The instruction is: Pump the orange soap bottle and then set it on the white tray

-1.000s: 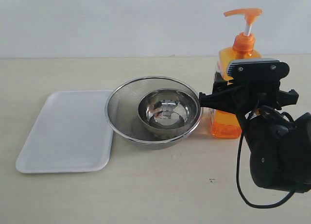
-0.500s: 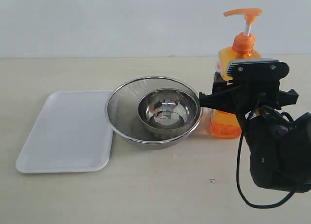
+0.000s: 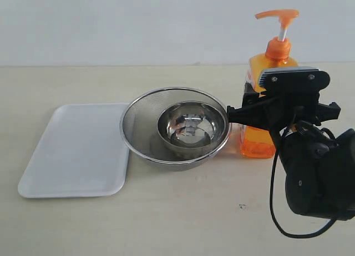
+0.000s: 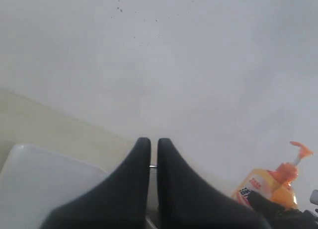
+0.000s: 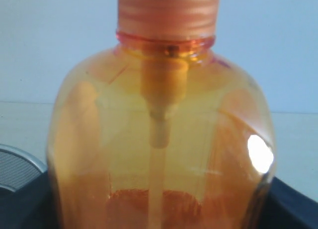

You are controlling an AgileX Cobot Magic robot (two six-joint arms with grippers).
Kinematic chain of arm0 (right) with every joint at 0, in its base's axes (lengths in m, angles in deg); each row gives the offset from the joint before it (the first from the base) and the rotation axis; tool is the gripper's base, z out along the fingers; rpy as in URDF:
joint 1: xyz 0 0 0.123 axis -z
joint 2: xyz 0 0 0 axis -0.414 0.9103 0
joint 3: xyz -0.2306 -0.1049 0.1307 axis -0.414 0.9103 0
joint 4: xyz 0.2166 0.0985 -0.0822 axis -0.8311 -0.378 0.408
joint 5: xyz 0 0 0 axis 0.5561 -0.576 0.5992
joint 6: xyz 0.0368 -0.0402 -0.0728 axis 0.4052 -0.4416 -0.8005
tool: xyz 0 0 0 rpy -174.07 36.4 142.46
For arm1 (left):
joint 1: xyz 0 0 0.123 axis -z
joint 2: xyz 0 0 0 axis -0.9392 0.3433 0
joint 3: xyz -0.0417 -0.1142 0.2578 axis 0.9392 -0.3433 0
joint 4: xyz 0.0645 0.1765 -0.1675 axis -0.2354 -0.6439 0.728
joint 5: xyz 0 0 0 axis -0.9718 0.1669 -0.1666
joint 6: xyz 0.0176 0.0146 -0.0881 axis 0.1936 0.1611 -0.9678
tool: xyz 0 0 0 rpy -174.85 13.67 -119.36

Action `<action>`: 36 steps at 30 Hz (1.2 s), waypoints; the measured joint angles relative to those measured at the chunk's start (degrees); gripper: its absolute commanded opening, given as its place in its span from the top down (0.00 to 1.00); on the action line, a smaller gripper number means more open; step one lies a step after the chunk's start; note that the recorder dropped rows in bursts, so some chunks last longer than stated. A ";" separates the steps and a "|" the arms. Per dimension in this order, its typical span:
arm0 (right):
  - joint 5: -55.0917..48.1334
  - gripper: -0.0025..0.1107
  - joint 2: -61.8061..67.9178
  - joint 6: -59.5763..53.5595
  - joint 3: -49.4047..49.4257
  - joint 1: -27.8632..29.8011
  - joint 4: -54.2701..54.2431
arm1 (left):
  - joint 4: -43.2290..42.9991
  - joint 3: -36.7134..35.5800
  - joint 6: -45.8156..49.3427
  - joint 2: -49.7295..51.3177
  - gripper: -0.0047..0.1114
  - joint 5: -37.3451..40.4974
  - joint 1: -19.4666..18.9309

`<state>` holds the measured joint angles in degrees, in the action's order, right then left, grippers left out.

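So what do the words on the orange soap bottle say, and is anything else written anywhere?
The label on the orange soap bottle: red print on white, too blurred to read.
The white tray, mesh strainer and steel bowl: no writing to be seen.

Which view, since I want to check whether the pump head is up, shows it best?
The exterior view: the pump head of the orange soap bottle shows whole, raised on its white stem. The left wrist view catches it small and blurred; the right wrist view shows only the bottle's body and collar.
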<state>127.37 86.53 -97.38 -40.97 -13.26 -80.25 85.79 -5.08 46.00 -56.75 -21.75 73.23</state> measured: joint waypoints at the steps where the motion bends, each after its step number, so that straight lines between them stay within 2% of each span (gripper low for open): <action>1: 0.00 0.98 0.00 0.00 0.00 0.00 0.00 | 0.00 0.00 -0.60 0.00 0.92 0.00 0.00; 18: 0.00 0.98 0.00 0.00 0.00 0.00 0.00 | 0.00 2.18 1.82 -0.09 0.92 2.40 0.00; 27: 0.00 0.98 0.00 0.00 0.00 0.00 0.00 | -1.10 6.99 1.00 -0.09 0.92 4.86 0.00; 29: 0.00 0.98 0.00 0.00 0.00 0.00 0.00 | -6.30 7.43 -2.41 -0.09 0.92 4.86 0.00; 32: 0.00 0.98 0.00 0.00 0.00 0.00 0.00 | -20.52 7.80 -16.68 -0.09 0.92 4.72 0.00; 36: 0.00 0.98 0.00 0.00 0.00 0.00 0.00 | -49.69 7.80 -43.69 -0.09 0.92 3.66 0.00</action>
<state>127.37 86.53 -97.38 -40.97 -13.26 -80.25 36.10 2.73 2.31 -56.84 -18.10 73.23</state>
